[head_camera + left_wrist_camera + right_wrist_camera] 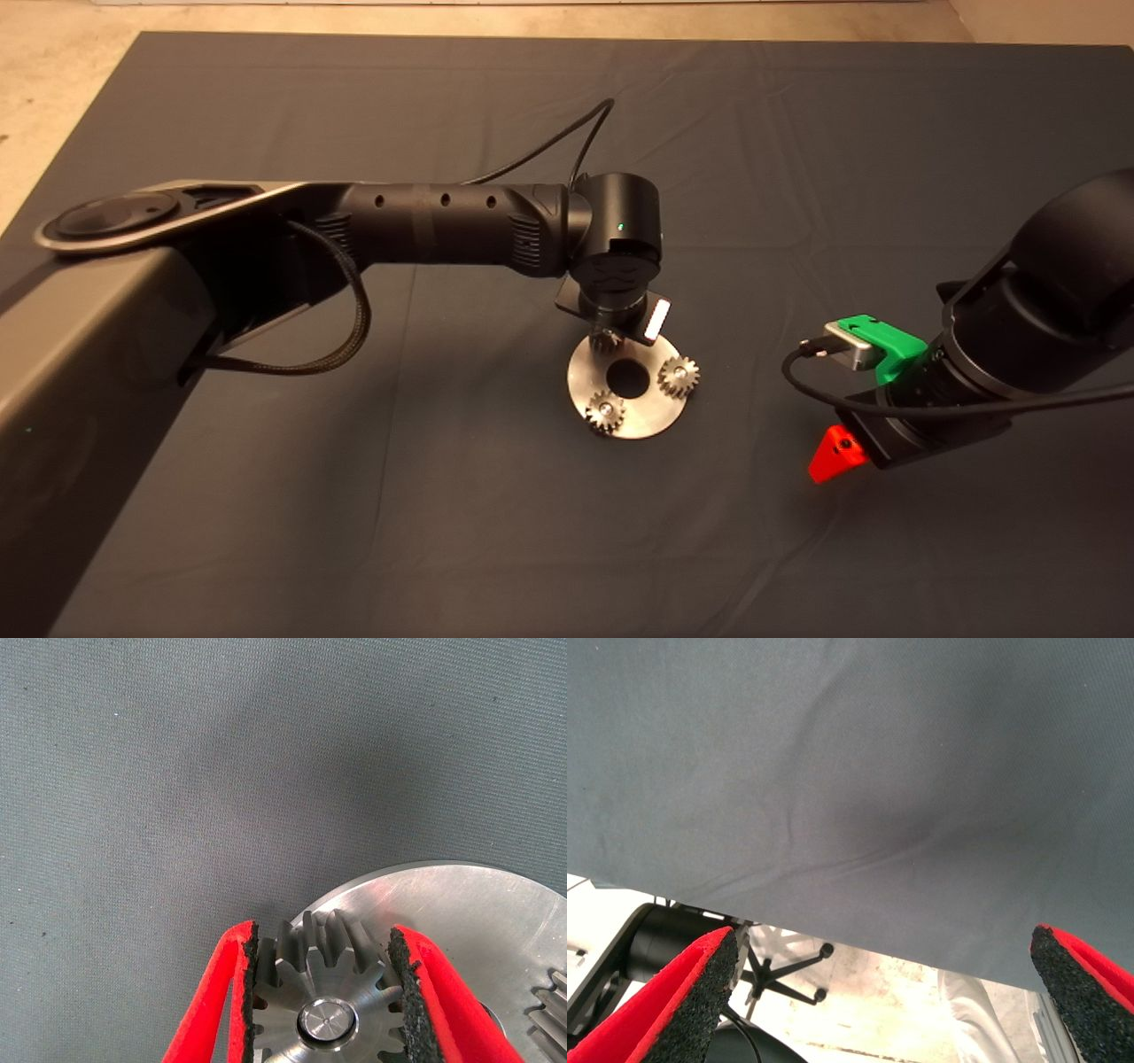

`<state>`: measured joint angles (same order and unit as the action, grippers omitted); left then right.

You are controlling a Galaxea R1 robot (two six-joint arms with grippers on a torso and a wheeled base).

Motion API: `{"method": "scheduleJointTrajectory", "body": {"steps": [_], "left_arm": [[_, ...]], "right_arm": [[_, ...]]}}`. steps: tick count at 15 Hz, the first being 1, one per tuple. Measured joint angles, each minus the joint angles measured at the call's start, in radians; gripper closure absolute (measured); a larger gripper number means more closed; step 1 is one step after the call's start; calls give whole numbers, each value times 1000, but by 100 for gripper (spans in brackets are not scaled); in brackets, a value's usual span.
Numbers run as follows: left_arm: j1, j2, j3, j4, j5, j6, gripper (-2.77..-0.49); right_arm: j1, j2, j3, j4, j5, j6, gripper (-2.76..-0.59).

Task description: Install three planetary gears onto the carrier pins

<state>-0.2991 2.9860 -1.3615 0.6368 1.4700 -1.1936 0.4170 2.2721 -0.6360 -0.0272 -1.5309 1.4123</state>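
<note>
We've got the left gripper (326, 992) pinching the 3rd gear (326, 1005) on its pin (327, 1020), so next: let go w/o lifting it; right gripper (881, 997) idles wide open, empty.

Left gripper (323, 992) and arm block the disc's (651, 416) far side; gears (679, 376) crowd its top. Mat (443, 514) in front is open. Right gripper (833, 454) sits well off to the right.

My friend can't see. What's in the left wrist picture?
Two red fingers with black pads grip a small toothed steel gear seated on a silver pin, atop a flat round silver disc on grey cloth.
</note>
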Motion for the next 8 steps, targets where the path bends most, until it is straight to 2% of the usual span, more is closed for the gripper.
{"method": "scheduleJointTrajectory", "body": {"steps": [4,8], "left_arm": [[0,0,0,0,-1,0,-84],[0,0,0,-1,-1,-1,-96]], "right_arm": [[-2,0,0,0,-1,0,-246],[-2,0,0,0,-2,3,-246]]}}
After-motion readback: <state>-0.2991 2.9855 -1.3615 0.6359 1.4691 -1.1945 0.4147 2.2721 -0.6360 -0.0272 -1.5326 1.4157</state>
